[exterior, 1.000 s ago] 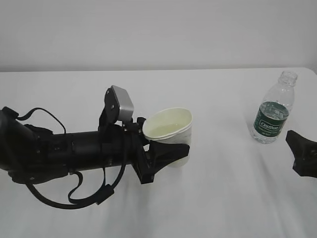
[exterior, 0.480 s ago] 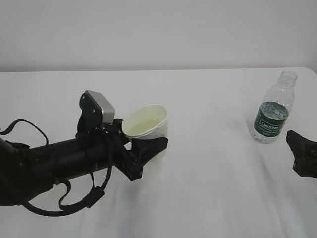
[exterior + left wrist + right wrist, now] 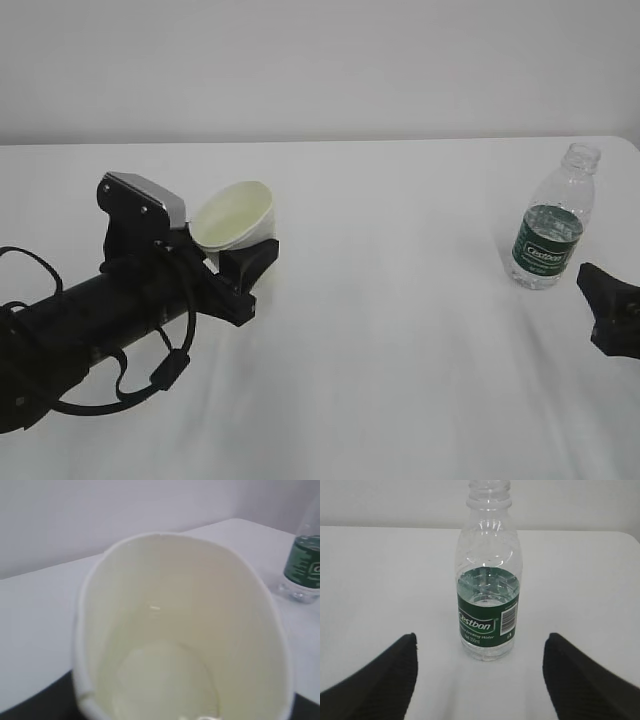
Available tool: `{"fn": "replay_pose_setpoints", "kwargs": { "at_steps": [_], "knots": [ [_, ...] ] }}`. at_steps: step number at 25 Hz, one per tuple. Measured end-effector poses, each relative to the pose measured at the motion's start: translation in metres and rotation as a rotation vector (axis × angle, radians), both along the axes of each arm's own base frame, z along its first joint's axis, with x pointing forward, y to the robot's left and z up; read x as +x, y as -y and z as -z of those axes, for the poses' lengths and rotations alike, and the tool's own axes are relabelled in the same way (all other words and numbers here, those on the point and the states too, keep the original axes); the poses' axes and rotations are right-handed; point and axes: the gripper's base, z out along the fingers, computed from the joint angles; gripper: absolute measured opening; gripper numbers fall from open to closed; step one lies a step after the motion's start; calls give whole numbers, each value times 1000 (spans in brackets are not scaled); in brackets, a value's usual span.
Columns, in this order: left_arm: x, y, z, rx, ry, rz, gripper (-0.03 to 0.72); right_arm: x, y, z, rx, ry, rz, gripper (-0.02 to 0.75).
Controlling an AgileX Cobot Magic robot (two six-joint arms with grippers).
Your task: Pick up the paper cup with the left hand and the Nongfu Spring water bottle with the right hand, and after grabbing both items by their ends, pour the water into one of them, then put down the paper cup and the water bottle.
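A white worktop (image 3: 400,380) against a plain pale wall. On the left, the left hand's tool (image 3: 235,270), at the end of a black cabled arm, pinches a white paper cup (image 3: 236,216) near its base. The cup is tilted, its mouth leaning up and toward the left, and it looks lifted just off the surface. The left wrist view looks straight into the cup's cream interior, where a shallow pool of water (image 3: 165,682) sits at the bottom.

Far to the right, well apart from the cup, the Nongfu Spring water bottle (image 3: 552,220) stands upright and capless, with a green label and water up to about the label's top. The right hand's tool (image 3: 480,680) sits just in front of it, jaws spread wide on either side and not touching it.

The cup is light and thin-walled; its rim looks squeezed slightly oval, so a firm squeeze would likely crumple it and spill the water. Holding low near the stiffer base seems wise. The bottle is light, ribbed and smooth, likely to tip if nudged; the labelled middle offers the surest hold.

Compared with a second ago, the left arm has drawn back leftward, carrying the cup away from the centre and tilting it more. The bottle and right tool have not moved.
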Motion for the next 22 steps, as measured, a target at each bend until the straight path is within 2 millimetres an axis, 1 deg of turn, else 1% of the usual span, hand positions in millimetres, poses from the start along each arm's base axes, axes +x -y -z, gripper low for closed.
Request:
{"fn": "replay_pose_setpoints", "kwargs": {
  "at_steps": [10, 17, 22],
  "knots": [
    [13, -21, 0, 6, 2, -273, 421, 0, 0, 0, 0, 0, 0, 593],
    [18, -35, 1, -28, -28, -433, 421, 0, 0, 0, -2, 0, 0, 593],
    [25, -51, 3, -23, -32, -494, 421, 0, 0, 0, -2, 0, 0, 593]
  ]
}}
